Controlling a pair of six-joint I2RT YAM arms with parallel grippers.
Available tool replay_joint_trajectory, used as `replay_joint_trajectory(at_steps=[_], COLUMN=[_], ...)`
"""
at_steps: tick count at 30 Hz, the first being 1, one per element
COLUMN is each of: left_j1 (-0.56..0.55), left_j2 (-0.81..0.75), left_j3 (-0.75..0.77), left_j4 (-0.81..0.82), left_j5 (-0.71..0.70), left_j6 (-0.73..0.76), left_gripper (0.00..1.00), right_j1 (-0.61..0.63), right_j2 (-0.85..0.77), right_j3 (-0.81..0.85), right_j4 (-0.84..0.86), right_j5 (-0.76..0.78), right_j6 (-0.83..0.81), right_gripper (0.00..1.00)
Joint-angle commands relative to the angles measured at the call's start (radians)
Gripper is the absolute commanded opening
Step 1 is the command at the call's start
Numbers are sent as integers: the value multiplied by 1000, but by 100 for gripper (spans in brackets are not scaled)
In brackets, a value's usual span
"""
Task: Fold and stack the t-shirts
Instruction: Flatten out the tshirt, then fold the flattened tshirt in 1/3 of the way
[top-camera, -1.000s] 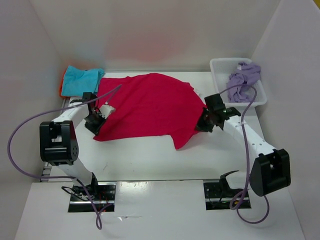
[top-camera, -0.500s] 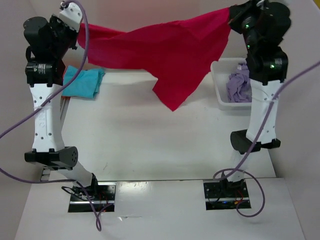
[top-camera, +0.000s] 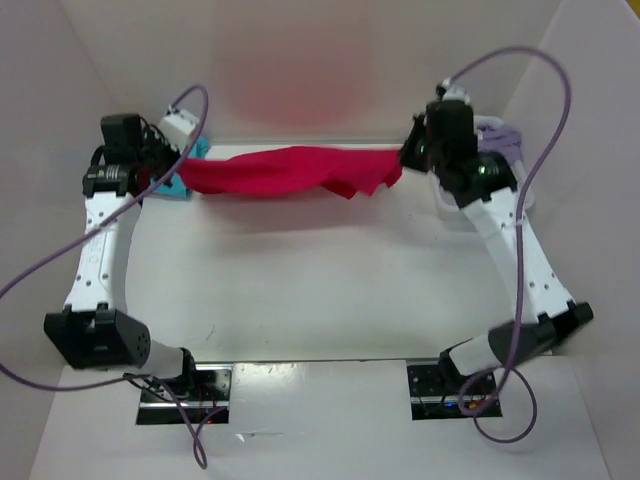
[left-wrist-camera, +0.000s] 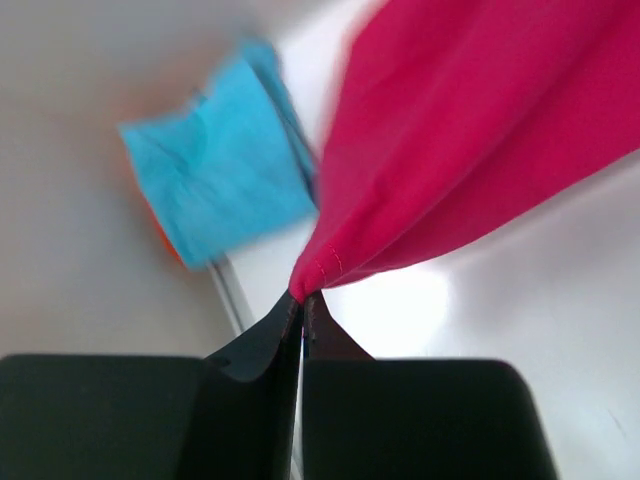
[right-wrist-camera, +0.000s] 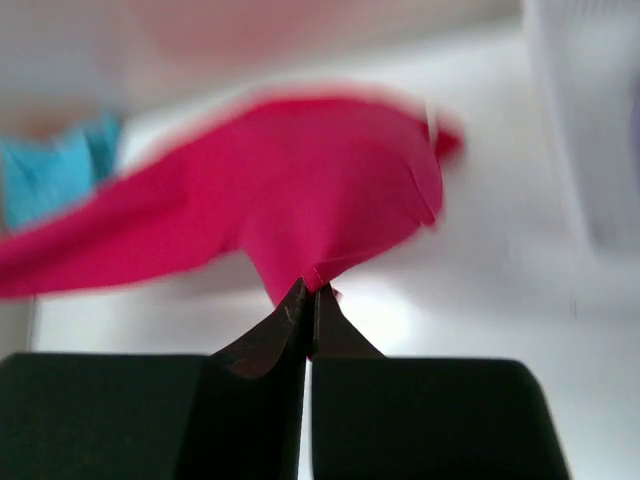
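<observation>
A red t-shirt (top-camera: 290, 170) hangs stretched between my two grippers over the far part of the table. My left gripper (top-camera: 180, 172) is shut on its left end, seen as a pinched hem in the left wrist view (left-wrist-camera: 304, 292). My right gripper (top-camera: 403, 160) is shut on its right end, pinched at the tips in the right wrist view (right-wrist-camera: 310, 288). A folded turquoise t-shirt (left-wrist-camera: 215, 175) lies at the far left, mostly hidden behind the left arm in the top view (top-camera: 190, 160). Purple t-shirts (top-camera: 505, 140) lie in the white bin (top-camera: 528, 195), largely hidden by the right arm.
White walls enclose the table on the left, back and right. Both arms reach high toward the far end, with purple cables (top-camera: 540, 80) looping above them. The arm bases (top-camera: 185, 385) sit at the near edge.
Both arms have come down from the high lift. The red shirt, held up and spread wide half a second ago, now hangs lower as a narrow band near the far edge.
</observation>
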Motion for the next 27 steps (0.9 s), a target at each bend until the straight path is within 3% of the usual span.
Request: replay_joint_trajectory(at_steps=[1, 4, 6, 7, 11, 20, 27], left_j1=[0, -13, -13, -13, -4, 21, 41], left_j2=[-181, -191, -191, -191, -181, -152, -43], left_j3=[-164, -386, -497, -593, -719, -749, -689], left_j4=[-96, -235, -245, -257, -292, -339, -326], left_j5=[13, 1, -31, -62, -93, -134, -166], left_j6=[111, 147, 147, 156, 144, 99, 55], left_gripper=[0, 0, 0, 0, 0, 0, 0], right_j1=[48, 57, 66, 66, 66, 66, 56], right_j2=[-302, -395, -464, -486, -591, -616, -419], right_j3=[-307, -597, -748, -790, -944, -1019, -915], right_j4=[-11, -47, -70, -84, -141, -186, -106], right_j5=[1, -108, -160, -175, -208, -200, -113], right_j6=[138, 257, 314, 366, 452, 462, 364], right_gripper=[0, 0, 0, 0, 0, 0, 0])
